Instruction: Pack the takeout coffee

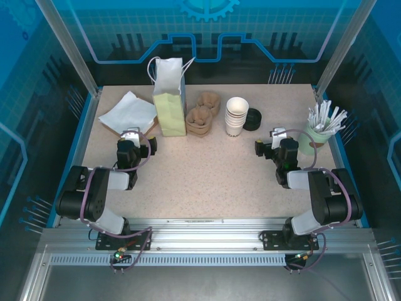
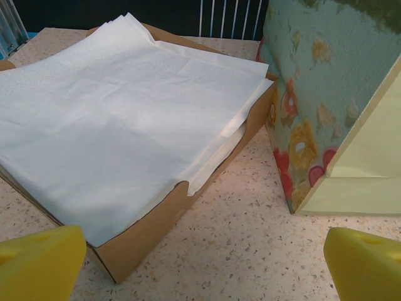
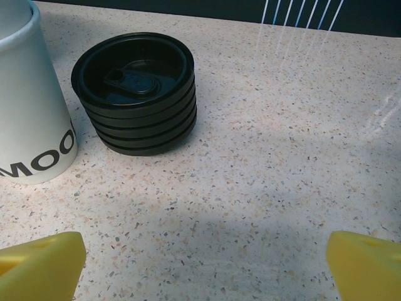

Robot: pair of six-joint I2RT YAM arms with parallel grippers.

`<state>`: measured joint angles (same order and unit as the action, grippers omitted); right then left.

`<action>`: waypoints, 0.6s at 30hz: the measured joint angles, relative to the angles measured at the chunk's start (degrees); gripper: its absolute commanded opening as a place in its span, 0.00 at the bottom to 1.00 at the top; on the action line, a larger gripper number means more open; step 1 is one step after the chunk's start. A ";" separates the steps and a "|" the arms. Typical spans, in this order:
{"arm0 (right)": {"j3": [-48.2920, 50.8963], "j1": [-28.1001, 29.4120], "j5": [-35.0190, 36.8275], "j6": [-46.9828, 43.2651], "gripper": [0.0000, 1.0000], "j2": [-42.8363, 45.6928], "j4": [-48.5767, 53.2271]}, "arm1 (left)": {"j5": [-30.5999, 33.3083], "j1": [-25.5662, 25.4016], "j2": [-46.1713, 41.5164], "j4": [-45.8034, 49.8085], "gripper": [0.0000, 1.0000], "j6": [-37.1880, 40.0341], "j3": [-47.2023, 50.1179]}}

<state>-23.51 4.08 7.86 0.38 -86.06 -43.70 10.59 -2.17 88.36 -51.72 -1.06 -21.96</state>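
Note:
The takeout coffee is out of view. A pale green paper bag with white handles stands upright at the back of the table; its flowered side rises just ahead and to the right of my left gripper. My left gripper is open with bare tabletop between its yellow fingers. My right gripper is also open over bare tabletop, a short way in front of a stack of black lids and a stack of white cups.
A pile of white napkins in a brown cardboard tray lies at the back left. Brown pulp cup carriers sit between the bag and the white cups. A green cup of white stirrers stands at the right edge.

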 measured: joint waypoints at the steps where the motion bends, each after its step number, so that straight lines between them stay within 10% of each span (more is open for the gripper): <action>1: -0.13 0.00 0.04 0.02 1.00 0.02 0.44 | 0.02 0.00 0.00 0.02 0.99 -0.02 0.00; 12: -12.22 0.57 2.05 8.22 1.00 18.16 27.67 | 4.74 0.28 -24.90 26.08 0.99 -10.73 -5.38; 18: -20.48 8.74 1.99 12.09 0.97 23.21 40.39 | -6.01 -0.85 -34.60 38.51 0.99 -21.88 -9.07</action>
<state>-43.99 12.82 9.85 12.47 -62.85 -3.31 4.58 -3.03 53.76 -13.21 -22.94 -31.03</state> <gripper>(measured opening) 0.984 0.988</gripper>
